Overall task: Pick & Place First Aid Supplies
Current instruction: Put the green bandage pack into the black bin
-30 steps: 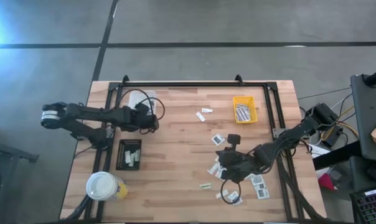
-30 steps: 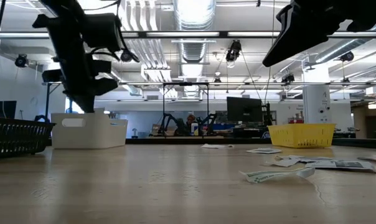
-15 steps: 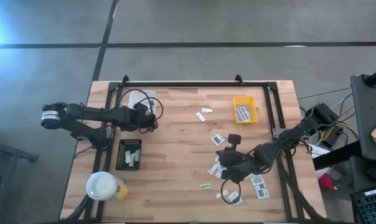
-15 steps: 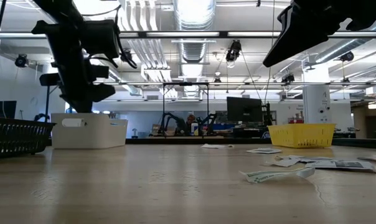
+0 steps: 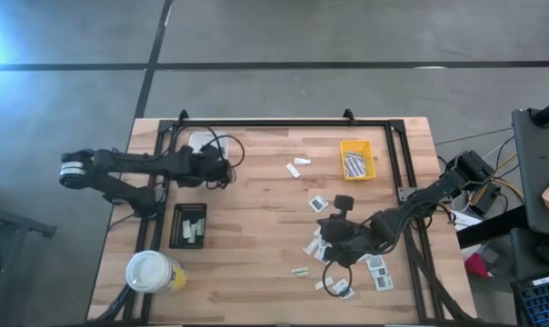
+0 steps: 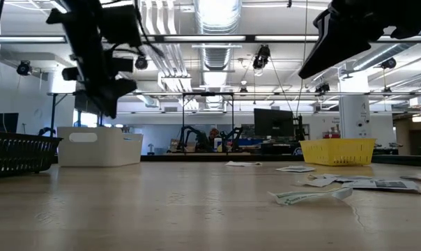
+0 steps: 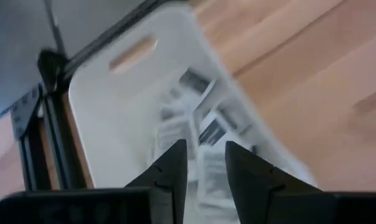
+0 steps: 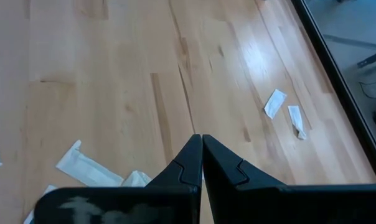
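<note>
The left gripper [image 7: 203,165] hangs over the white tray [image 7: 107,106] at the back left of the worktop [image 5: 256,227]. Its two fingers [image 7: 169,171] stand a little apart, with a gap between them, and they hold nothing. Right below and ahead of this gripper, inside the white tray, lie several flat white packets [image 7: 200,124] with dark patches. They look blurry, so I cannot count them.

The right gripper [image 8: 202,146] is over the wood on the other side, well apart from the left one. Its fingers are pressed together, tip to tip, and nothing is between them. Just beside it, near its base, some white packets [image 8: 88,165] lie flat on the wood. Farther ahead of it lie two small white pieces [image 8: 284,109], close to each other and near the worktop's dark edge rail.

From above, more loose packets [image 5: 374,265] lie around the right gripper [image 5: 334,243]. A yellow tray [image 5: 356,160] sits farther back from it and holds a few striped strips. A black tray [image 5: 189,225] with white packets in it sits nearer the front than the left gripper [image 5: 213,169]. A big cup [image 5: 149,271] with a white lid stands at the front left corner.
</note>
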Controlling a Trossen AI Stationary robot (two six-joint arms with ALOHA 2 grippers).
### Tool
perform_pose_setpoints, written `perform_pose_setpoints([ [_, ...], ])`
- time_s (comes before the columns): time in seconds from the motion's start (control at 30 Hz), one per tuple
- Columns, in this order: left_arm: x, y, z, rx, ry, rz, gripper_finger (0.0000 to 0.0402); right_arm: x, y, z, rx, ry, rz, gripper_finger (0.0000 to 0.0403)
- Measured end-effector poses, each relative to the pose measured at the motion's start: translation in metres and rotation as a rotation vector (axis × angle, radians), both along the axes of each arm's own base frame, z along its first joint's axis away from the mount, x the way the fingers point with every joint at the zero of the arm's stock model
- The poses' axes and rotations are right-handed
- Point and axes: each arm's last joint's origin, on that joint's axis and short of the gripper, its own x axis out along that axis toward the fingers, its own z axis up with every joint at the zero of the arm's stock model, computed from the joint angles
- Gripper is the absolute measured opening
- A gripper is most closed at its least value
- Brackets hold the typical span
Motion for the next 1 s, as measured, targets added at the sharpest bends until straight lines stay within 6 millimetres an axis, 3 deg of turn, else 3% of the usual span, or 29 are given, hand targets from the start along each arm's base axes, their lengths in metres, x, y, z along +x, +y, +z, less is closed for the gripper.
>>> perform_pose_setpoints([
  [0.2, 0.012, -0.002, 0.031, 0.02, -0.081, -0.066, 0.0104, -0.005, 0.0, -0.002, 0.015, 0.022, -0.035, 0.0009],
  [0.37, 0.025, -0.014, 0.041, 0.012, -0.168, -0.189, 0.0104, -0.011, 0.004, -0.004, 0.017, 0.046, -0.038, 0.0009],
  [0.67, 0.057, -0.06, 0.046, 0.042, -0.399, -0.553, 0.0104, -0.016, 0.01, -0.004, 0.014, 0.052, -0.012, 0.0009],
  [0.83, 0.069, -0.084, 0.043, 0.071, -0.431, -0.686, 0.0104, -0.016, 0.01, -0.005, 0.018, 0.05, -0.021, 0.0009],
  [1.0, 0.081, -0.103, 0.028, 0.061, -0.406, -0.773, 0.0104, -0.016, 0.01, -0.006, 0.05, 0.056, -0.027, 0.0009],
])
